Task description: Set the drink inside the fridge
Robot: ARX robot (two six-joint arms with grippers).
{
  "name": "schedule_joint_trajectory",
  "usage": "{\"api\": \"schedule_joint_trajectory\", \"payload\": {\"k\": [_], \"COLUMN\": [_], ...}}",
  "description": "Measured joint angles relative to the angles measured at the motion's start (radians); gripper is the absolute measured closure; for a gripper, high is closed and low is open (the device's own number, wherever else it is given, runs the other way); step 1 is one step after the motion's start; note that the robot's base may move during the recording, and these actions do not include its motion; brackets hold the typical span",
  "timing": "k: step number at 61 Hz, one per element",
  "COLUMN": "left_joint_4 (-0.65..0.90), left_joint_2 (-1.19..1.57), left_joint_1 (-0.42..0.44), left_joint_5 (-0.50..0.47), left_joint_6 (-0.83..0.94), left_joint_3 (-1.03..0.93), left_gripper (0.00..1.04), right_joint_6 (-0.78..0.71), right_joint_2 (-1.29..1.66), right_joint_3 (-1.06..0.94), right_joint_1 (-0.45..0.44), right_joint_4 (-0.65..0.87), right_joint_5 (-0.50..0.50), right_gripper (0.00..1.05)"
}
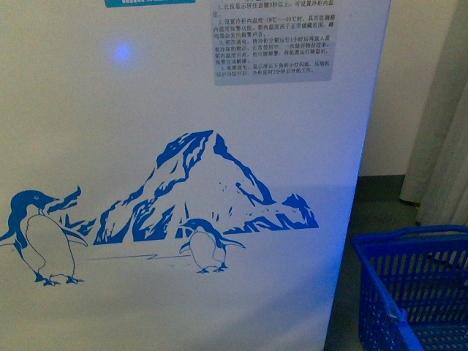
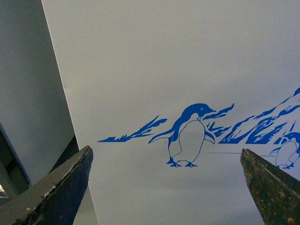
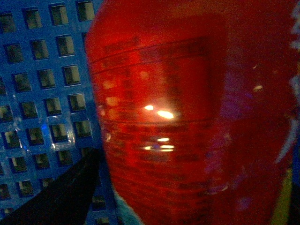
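Only the right wrist view catches the red plastic drink bottle [image 3: 187,117], blurred against the blue mesh basket [image 3: 42,93], axis unreadable, grip of the right claw [image 3: 168,204] impossible to tell, while the left claw [image 2: 161,187] gapes before the white penguin-printed fridge [image 2: 164,56].

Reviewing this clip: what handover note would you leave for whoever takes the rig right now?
Left tool: open, empty, facing the fridge.
Right tool: close against the drink, with the basket mesh behind it. One finger shows; grip cannot be told.
Done: nothing; the drink is not in the fridge, whose lid is out of view.
Left: secure the drink, lift it, open the lid if shut, set it inside.
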Motion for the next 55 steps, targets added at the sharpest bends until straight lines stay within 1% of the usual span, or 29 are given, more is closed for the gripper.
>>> {"api": "schedule_joint_trajectory", "payload": {"k": [3, 7, 8, 11, 17, 24, 34, 47, 55], "left_joint_4": [0.000, 0.000, 0.000, 0.000, 0.000, 0.000, 0.000, 0.000, 0.000], "left_joint_2": [0.000, 0.000, 0.000, 0.000, 0.000, 0.000, 0.000, 0.000, 0.000], "left_joint_1": [0.000, 0.000, 0.000, 0.000, 0.000, 0.000, 0.000, 0.000, 0.000], "left_joint_5": [0.000, 0.000, 0.000, 0.000, 0.000, 0.000, 0.000, 0.000, 0.000], "left_joint_6": [0.000, 0.000, 0.000, 0.000, 0.000, 0.000, 0.000, 0.000, 0.000], "left_joint_3": [0.000, 0.000, 0.000, 0.000, 0.000, 0.000, 0.000, 0.000, 0.000], "left_gripper": [0.08, 0.08, 0.08, 0.08, 0.08, 0.08, 0.08, 0.08, 0.08], "right_joint_6": [0.001, 0.001, 0.001, 0.005, 0.015, 0.025, 0.043, 0.069, 0.101], "right_joint_2": [0.000, 0.000, 0.000, -0.006, -0.035, -0.087, -0.289, -0.754, -1.016], "right_joint_3": [0.002, 0.003, 0.002, -0.007, -0.038, -0.092, -0.226, -0.413, -0.499], "right_joint_1": [0.000, 0.004, 0.004, 0.005, 0.008, 0.012, 0.031, 0.072, 0.091], "right_joint_4": [0.000, 0.000, 0.000, 0.001, 0.006, 0.018, 0.053, 0.061, 0.008], "right_joint_5": [-0.004, -0.002, -0.001, -0.005, -0.011, -0.026, -0.065, -0.120, -0.136], "right_gripper": [0.29, 0.43, 0.45, 0.54, 0.62, 0.65, 0.66, 0.67, 0.67]}}
